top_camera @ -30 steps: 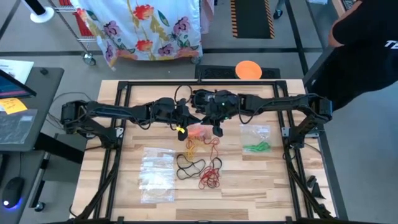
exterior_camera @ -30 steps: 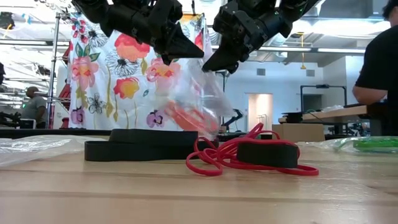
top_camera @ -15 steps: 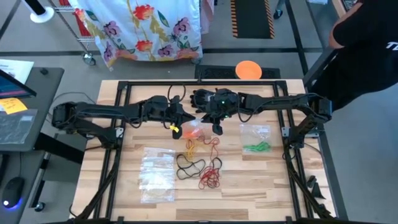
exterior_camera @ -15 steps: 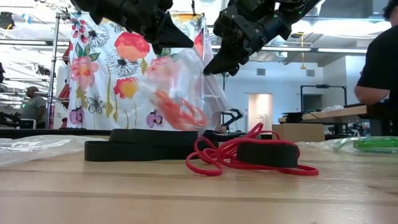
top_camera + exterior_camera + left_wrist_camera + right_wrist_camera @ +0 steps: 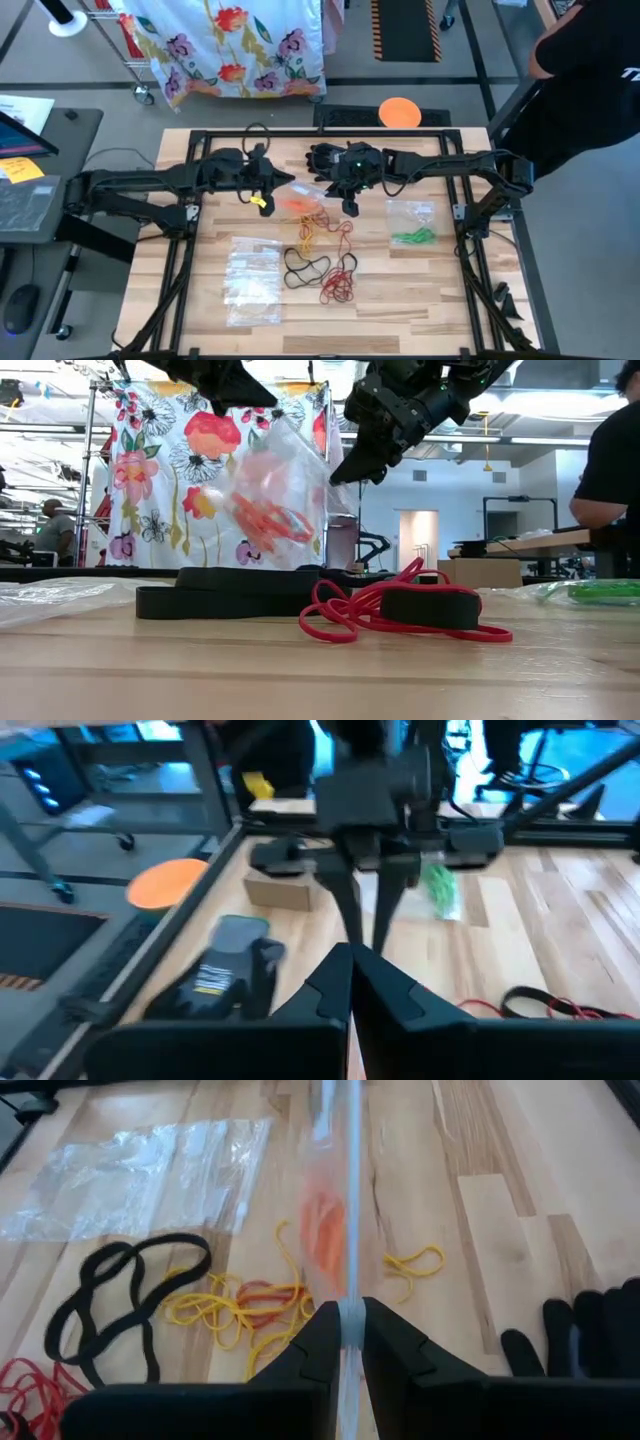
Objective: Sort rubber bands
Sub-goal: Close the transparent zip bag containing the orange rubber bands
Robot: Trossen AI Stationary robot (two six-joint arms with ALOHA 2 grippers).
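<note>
Both grippers, left [image 5: 262, 196] and right [image 5: 345, 205], jaws clamped on clear plastic bag [image 5: 275, 500] of orange rubber bands [image 5: 265, 520], held above wooden desk [image 5: 420, 290]. Green rubber bands [image 5: 412, 237] already bagged. Yellow [image 5: 225, 1315], black [image 5: 305, 267], red [image 5: 338, 283] bands loose on desk, unsorted.

Both arms reach inward, raised above the counter. The left pincer [image 5: 262, 196] is clamped tight; the right pincer [image 5: 347, 204] is pinched nearly closed.
</note>
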